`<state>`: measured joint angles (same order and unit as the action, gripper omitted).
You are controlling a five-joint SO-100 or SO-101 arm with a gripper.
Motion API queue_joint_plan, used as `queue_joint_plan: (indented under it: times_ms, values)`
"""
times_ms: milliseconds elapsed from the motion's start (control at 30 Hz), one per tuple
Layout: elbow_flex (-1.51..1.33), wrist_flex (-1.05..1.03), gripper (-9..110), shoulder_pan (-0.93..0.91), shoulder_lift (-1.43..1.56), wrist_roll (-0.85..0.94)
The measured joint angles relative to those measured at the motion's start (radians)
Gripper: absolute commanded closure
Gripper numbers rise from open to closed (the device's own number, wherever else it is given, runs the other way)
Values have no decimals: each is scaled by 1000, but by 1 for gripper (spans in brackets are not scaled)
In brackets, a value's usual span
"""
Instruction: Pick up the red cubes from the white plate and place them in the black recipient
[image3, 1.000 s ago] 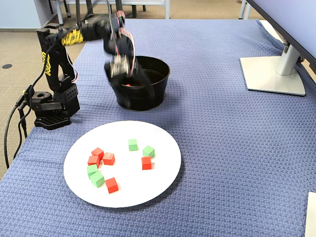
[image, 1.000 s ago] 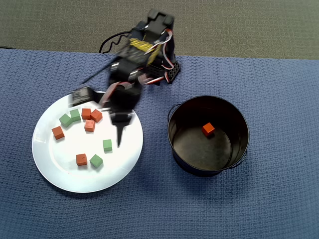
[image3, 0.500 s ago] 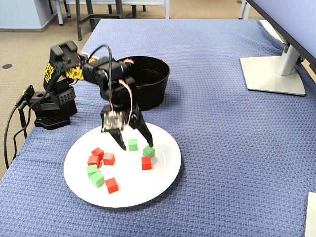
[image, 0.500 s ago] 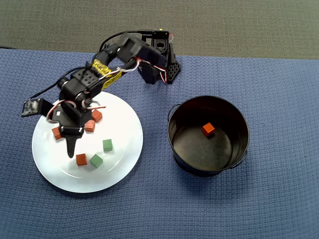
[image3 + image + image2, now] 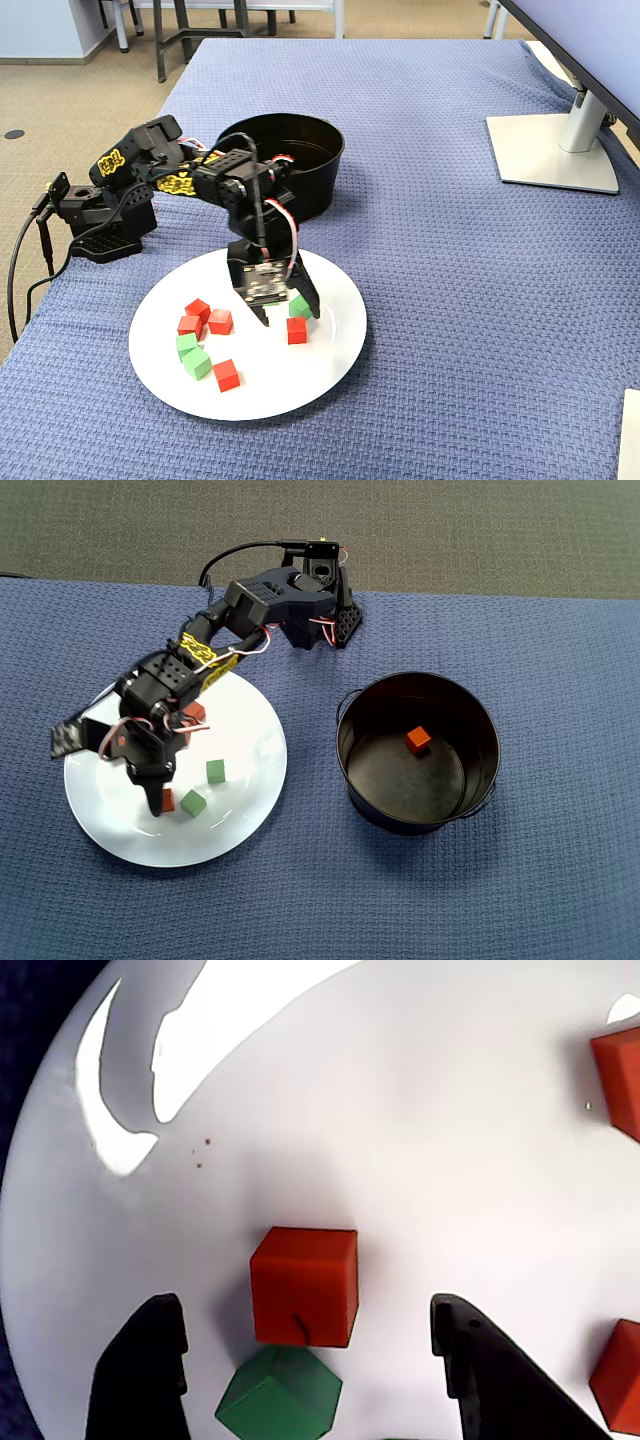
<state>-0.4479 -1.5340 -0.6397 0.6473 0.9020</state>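
Right up close in the wrist view, the gripper (image 5: pixel 305 1360) hangs low over the white plate (image 5: pixel 420 1140) with its two black fingers (image 5: pixel 150 1360) spread well apart and nothing clamped between them. A red cube (image 5: pixel 303 1285) sits on the plate in the gap between the fingers, a little ahead of the tips, touching neither one. A green cube (image 5: pixel 280 1395) lies just behind it, between the fingers and turned at an angle, its top edge touching or almost touching the red one. Off to the right of the gripper in that view, two more red cubes (image 5: pixel 620 1375) are cut by the frame edge, one low and one high.

From the fixed view, the gripper (image 5: pixel 290 318) points down at the plate (image 5: pixel 335 350), with that red cube (image 5: pixel 296 330) at its tips and a green cube (image 5: pixel 299 306) next to the right-hand finger. Well apart from it, toward the left side of the plate, lies a loose cluster of red cubes (image 5: pixel 220 321) mixed with green cubes (image 5: pixel 196 363).

Farther off, beyond the arm, stands the black recipient (image 5: pixel 300 150) on the blue cloth (image 5: pixel 450 300). The overhead view shows the recipient (image 5: pixel 350 730) well to the right of the gripper (image 5: pixel 157 798), with one red cube (image 5: pixel 418 740) lying on its shiny floor.
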Motion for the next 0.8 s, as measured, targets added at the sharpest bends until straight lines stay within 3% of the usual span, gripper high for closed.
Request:
queue_joint_plan:
  times_ms: [600,800]
  values:
    - [121,-2,84,64,-130,6]
    - [129,-2,93,64,-152,-8]
